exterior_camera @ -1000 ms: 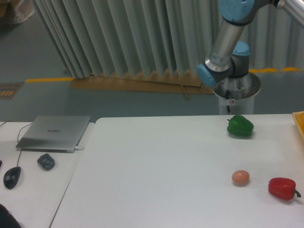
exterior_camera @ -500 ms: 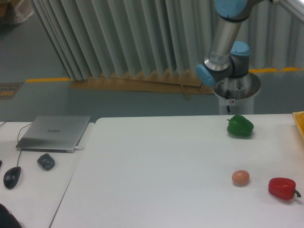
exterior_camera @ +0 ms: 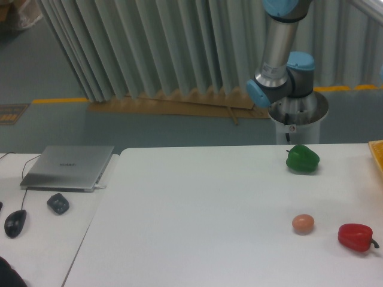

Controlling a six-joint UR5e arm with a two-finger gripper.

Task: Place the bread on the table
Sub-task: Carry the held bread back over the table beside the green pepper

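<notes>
The large white smooth worktop with its rounded corner filled the lower part of the view. On it sat a glossy green bell pepper near the far edge, a smooth round tan egg closer to the camera, and a glossy red bell pepper just to the right of the egg, apart from it. At the right edge of the picture a sliver of an orange-yellow tray showed.

The silver-and-blue robot arm stood behind the worktop on a round grey metal base. One blue-capped joint sat low beside the base; from there a silver tube rose nearly upright, tilted slightly to the right, to a second blue joint cut off by the top of the picture. The rest of the arm ran out of view, so the fingers were not visible and their state could not be told.

The bread did not show anywhere in the view.

To the left stood a narrower white desk carrying a closed silver laptop, a small dark grey lump and a black computer mouse. Behind everything hung a pale grey pleated curtain.
</notes>
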